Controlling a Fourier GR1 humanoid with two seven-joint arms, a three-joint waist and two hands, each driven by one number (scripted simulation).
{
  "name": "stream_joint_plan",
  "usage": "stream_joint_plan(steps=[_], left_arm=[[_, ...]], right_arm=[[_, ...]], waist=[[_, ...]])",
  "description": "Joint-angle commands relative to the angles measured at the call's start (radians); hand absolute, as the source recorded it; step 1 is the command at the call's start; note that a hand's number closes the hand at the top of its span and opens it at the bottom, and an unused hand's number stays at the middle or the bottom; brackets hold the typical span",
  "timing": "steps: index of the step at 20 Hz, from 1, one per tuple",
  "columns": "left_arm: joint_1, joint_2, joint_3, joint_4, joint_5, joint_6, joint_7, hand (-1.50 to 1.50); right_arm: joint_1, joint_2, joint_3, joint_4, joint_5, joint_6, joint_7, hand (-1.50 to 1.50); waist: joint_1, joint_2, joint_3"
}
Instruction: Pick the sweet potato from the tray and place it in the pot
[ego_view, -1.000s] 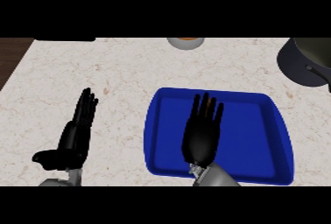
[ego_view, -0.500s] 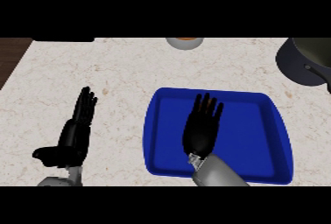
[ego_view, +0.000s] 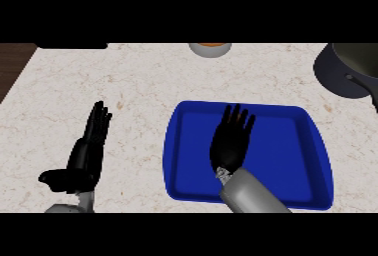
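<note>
Progress: by my reckoning the task is barely begun; nothing lies in the pot (ego_view: 348, 70), and the pick, the carry and the drop are all left.
Right hand: my right hand (ego_view: 231, 140) is over the middle of the tray (ego_view: 306, 150), fingers straight and pointing away from me, grasping nothing.
Left hand: my left hand (ego_view: 85, 152) rests released on the counter (ego_view: 140, 85), left of the tray and apart from it.
Sweet potato: I cannot see it. The blue floor of the tray around my right hand is bare, so if it is in the tray it can only be hidden under my palm; I cannot tell.
Its look: no colour, shape or lie to report, since none of it shows.
Pot: dark, at the far right corner, cut by the edge, well apart from my right hand.
Other: 1 small bowl (ego_view: 210, 49) at the far edge, something orange in it; too small to name.
</note>
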Motion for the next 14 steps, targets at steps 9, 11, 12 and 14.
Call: stream_joint_plan(steps=[9,11,12,14], left_arm=[[0.066,-0.006,0.013,-0.050,-0.022,-0.015,-0.021,0.00],[-0.030,-0.011,0.032,-0.035,-0.013,-0.004,0.060,0.00],[-0.014,-0.010,0.041,-0.006,-0.001,-0.027,0.033,0.00],[-0.015,-0.026,0.024,-0.003,-0.036,-0.010,0.026,0.00]], right_arm=[[-0.033,0.000,-0.035,0.091,0.139,-0.027,0.016,1.50],[-0.042,0.006,-0.030,0.124,0.186,-0.062,0.005,1.50],[-0.037,-0.020,-0.057,0.144,0.186,-0.106,-0.032,1.50],[-0.096,0.006,-0.051,0.191,0.171,-0.092,-0.009,1.50]], waist=[[-0.006,0.003,0.001],[-0.010,0.005,0.001],[-0.010,0.006,0.001],[-0.004,0.006,0.001]])
